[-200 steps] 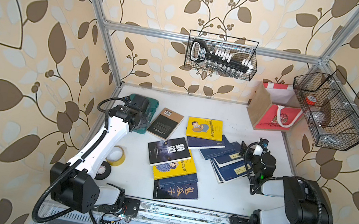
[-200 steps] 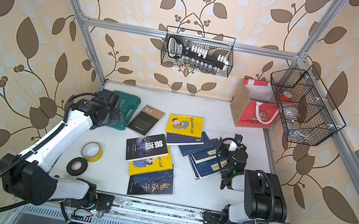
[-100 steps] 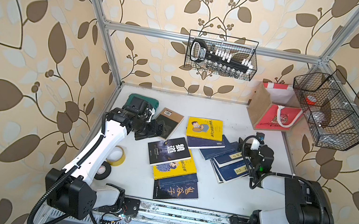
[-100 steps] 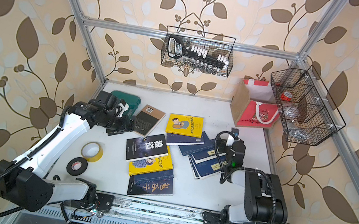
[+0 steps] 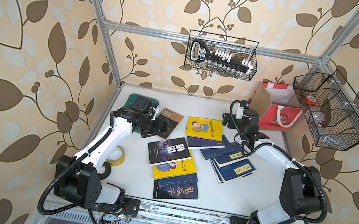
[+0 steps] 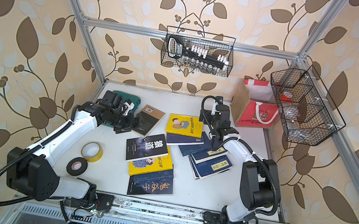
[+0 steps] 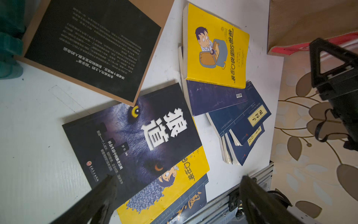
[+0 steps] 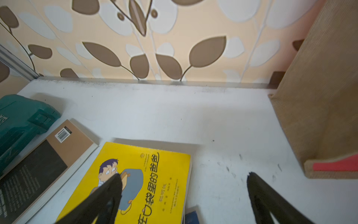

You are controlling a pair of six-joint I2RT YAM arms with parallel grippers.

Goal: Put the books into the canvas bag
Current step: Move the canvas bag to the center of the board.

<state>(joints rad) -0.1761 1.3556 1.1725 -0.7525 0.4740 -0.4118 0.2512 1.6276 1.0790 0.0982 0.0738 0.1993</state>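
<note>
1. While all the books (image 5: 169, 151) lie scattered on the desk (image 5: 220, 198) and I can't spot any inside the canvas bag (image 5: 259, 100), which stands upright in the far right corner, both arms hover with nothing held.
2. The left tool (image 7: 178, 177) has its jaws spread wide and empty. It hovers well above the brown-and-black book, next to the wolf-eyes book.
3. The right tool (image 8: 184, 175) is wide apart and empty too, half over the yellow cartoon book (image 8: 135, 184) and half over bare desk, with the bag near on its side.
4. Risk one: these paperbacks are thin, flat and overlapping. My guess is a straight-down pinch skates off the cover or catches only the top sheet, and the book flops open.
5. Risk two: the yellow one rests on a navy book (image 5: 205, 144). Dragging it could shove that one and fan out the navy stack (image 5: 231, 165) beside it.
6. Risk three: the bag looks soft, and a rope handle droops over its red front. A tilted book could snag the rim or tip the bag over. The wire basket (image 5: 331, 111) also hangs close by its mouth, so headroom looks tight.
7. The green case (image 5: 141, 100) sits right behind the left wrist, so a careless swing back would bump it.
</note>
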